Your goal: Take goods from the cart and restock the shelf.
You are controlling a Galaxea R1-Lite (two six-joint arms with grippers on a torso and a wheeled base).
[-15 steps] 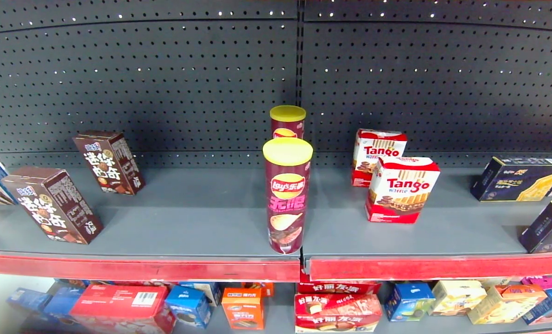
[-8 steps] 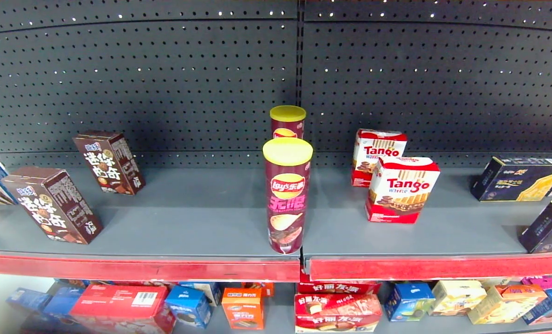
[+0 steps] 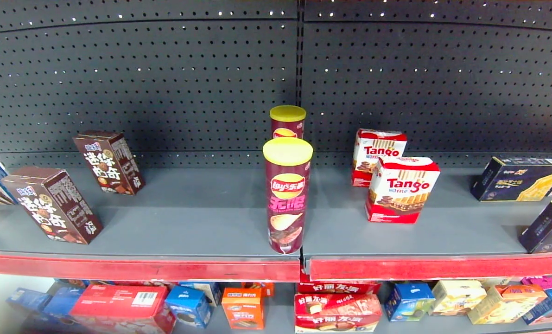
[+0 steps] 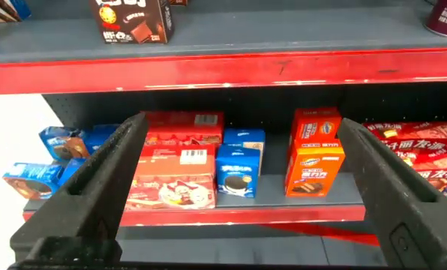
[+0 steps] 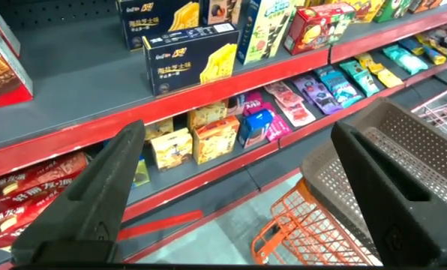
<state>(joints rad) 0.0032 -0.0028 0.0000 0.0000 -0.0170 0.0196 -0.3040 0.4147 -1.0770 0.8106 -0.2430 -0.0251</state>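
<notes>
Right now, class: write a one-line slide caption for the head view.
Two chip cans stand on the shelf between brown boxes and wafer boxes.

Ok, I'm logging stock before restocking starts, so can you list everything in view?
Tall cylindrical chip cans: two, maroon with yellow lids, upright mid-shelf, one behind the other.
Cardboard wafer boxes: two, red and white, right of the cans.
Cardboard cookie boxes: two, dark brown, shelf's left part.
Dark blue cardboard boxes: at least two, shelf's right end.
Metal shelf: one, grey with red front rail.
Mixed small boxes: many, blue, orange, red, yellow, lower shelf.
Wire cart: one, orange, on the floor by the shelving.
Left hand: black, open, empty, facing the lower shelf.
Right hand: black, open, empty, above the cart.
</notes>
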